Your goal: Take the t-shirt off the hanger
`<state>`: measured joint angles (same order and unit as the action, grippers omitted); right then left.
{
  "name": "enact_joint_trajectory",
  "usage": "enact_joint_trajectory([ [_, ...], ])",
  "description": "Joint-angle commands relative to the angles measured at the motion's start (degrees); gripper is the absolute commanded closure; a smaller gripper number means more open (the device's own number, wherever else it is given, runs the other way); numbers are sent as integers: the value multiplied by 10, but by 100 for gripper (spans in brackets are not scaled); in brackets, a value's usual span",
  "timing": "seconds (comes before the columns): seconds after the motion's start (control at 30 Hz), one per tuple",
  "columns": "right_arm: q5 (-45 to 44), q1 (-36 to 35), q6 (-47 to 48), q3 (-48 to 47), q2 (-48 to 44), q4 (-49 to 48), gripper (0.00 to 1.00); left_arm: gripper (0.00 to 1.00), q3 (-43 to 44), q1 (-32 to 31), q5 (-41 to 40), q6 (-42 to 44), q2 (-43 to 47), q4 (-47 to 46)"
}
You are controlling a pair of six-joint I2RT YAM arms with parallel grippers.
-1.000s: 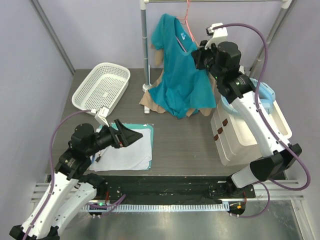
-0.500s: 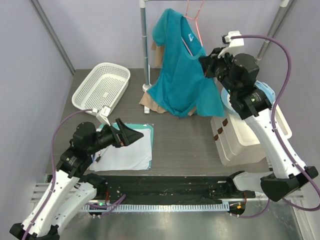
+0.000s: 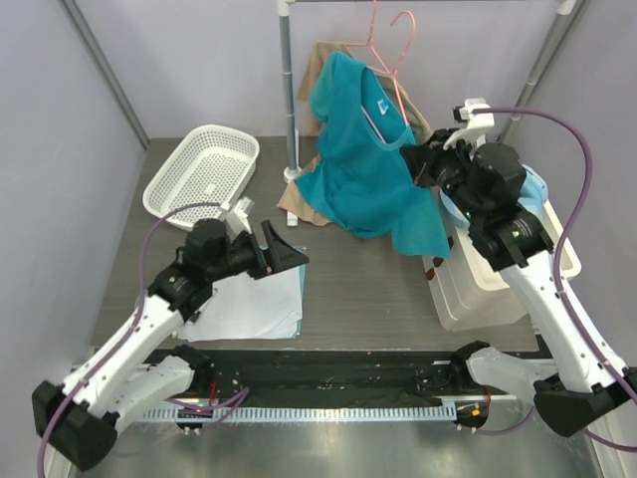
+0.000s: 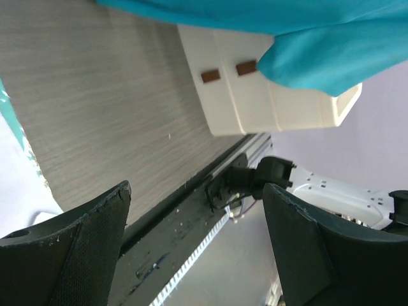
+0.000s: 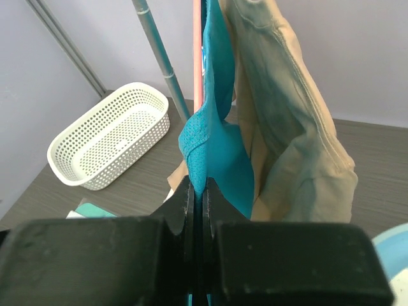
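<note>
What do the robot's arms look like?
The left arm and right arm are white with chunky black joints. The left gripper and right gripper are black, with two flat fingers each. A purple cable loops along each arm, and a small white camera sits on each wrist.

Bare desk (image 4: 115, 95) open ahead of the left fingers (image 4: 83, 255), white bin (image 4: 268, 108) beyond (t-shirt (image 4: 319, 57) hem hanging near it), pole (image 5: 158, 60) past the right fingers (image 5: 187, 210).

Light: bright, diffuse | shadows: faint | focus: wrist-view foreground soft
</note>
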<state>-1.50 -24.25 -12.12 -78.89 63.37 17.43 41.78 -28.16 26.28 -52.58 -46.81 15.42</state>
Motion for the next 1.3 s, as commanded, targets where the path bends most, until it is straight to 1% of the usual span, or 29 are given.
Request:
enact_joint_trajectory([
  [0.0,4,-2,-23,35,-64,-28,99,17,55,-83,-31,15,-66,-56],
  [0.03,5,-2,-26,44,-75,-21,99,17,73,-96,-56,18,-71,-59],
  [0.1,5,-2,-33,72,-104,-13,99,17,87,-119,-74,23,-82,-77],
  [0.17,7,-2,-39,91,-121,-3,99,17,102,-124,-89,24,-87,-88],
  [0.2,27,-2,-41,108,-140,1,99,18,108,-124,-95,25,-91,-94],
  [0.27,36,-2,-45,126,-160,13,99,22,131,-124,-125,41,-93,-93],
  [0.3,39,-2,-46,145,-179,16,99,24,142,-124,-142,51,-94,-78],
  [0.33,45,-2,-47,156,-191,19,99,25,173,-124,-162,85,-95,-62],
  [0.37,47,-2,-46,174,-200,22,99,25,192,-124,-215,99,-96,-45],
  [0.4,47,-2,-47,182,-217,25,99,25,210,-124,-236,118,-99,-16],
  [0.43,47,-2,-48,187,-224,36,99,25,248,-124,-250,143,-113,-6],
  [0.5,47,-2,-50,193,-236,53,99,25,291,-124,-256,160,-137,22],
  [0.53,49,-2,-55,195,-251,64,99,25,336,-124,-247,165,-173,30],
  [0.6,62,-2,-59,205,-272,68,99,25,386,-124,-222,170,-206,38],
  [0.7,76,-2,-65,216,-307,72,99,28,432,-135,-219,173,-262,39],
  [0.73,79,-2,-65,216,-312,77,99,29,442,-148,-232,177,-274,40],
  [0.77,83,-2,-65,217,-320,78,99,30,451,-159,-250,183,-297,39],
  [0.8,88,-2,-63,217,-323,81,99,30,477,-174,-278,212,-308,48],
  [0.83,91,-2,-64,218,-326,83,99,30,493,-204,-342,229,-321,53],
  [0.87,91,-2,-64,216,-327,84,99,30,510,-221,-377,253,-346,60],
  [0.9,94,-1,-63,215,-328,85,99,30,545,-237,-408,296,-361,76],
  [0.93,96,-2,-63,214,-328,87,99,31,565,-260,-441,316,-375,89],
  [0.97,97,-2,-63,211,-329,88,99,32,585,-265,-483,326,-389,106],
  [1.0,98,-2,-63,208,-328,88,99,33,616,-268,-498,332,-412,136],
  [1.03,103,-2,-63,207,-328,88,99,35,627,-269,-506,333,-420,146],
  [1.1,107,-1,-63,202,-325,88,99,36,641,-271,-511,329,-434,159],
  [1.27,119,-2,-63,204,-327,89,99,38,643,-272,-517,319,-449,145],
])
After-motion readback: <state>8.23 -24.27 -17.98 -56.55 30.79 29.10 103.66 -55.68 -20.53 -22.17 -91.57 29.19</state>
